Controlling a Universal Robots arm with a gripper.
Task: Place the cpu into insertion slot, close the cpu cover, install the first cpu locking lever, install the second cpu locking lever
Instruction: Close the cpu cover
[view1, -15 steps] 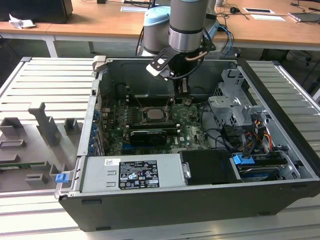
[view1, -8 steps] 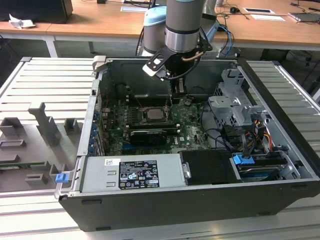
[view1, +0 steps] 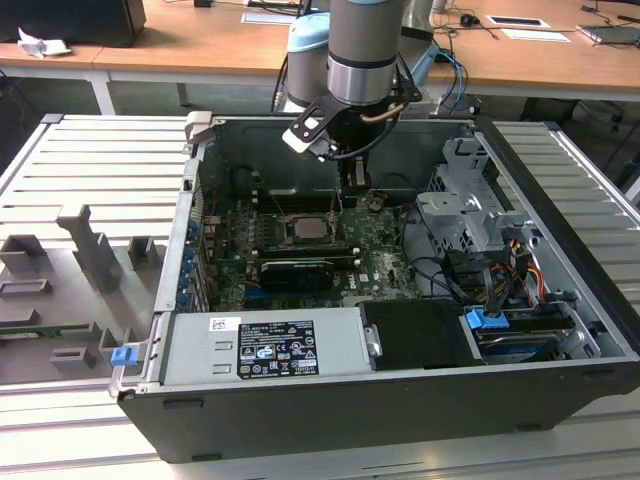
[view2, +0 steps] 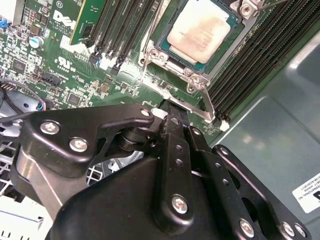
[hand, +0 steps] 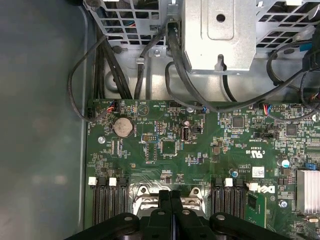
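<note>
The cpu (view2: 200, 30) lies flat in its socket on the green motherboard, its dull silver-beige face up; in the exterior view the cpu (view1: 304, 228) sits mid-case. The cpu cover (view2: 194, 76) stands open beside it as a silvery frame. A thin locking lever (view2: 209, 102) runs along one side of the socket and another lever (view2: 146, 50) along the opposite side. My gripper (view2: 171, 107) is shut with nothing seen between its fingers, its tips just off the socket corner, close to the first lever's end. The same shut gripper (hand: 171, 195) hovers over the socket edge, and in the exterior view the gripper (view1: 352, 192) hangs at the socket's right.
Black memory slots (view2: 120, 30) flank the socket on both sides. A metal drive cage (view1: 465, 215) with black cables (hand: 175, 75) stands near the gripper. The power supply (view1: 265, 345) fills the case front. The case wall (hand: 40, 125) rises close by.
</note>
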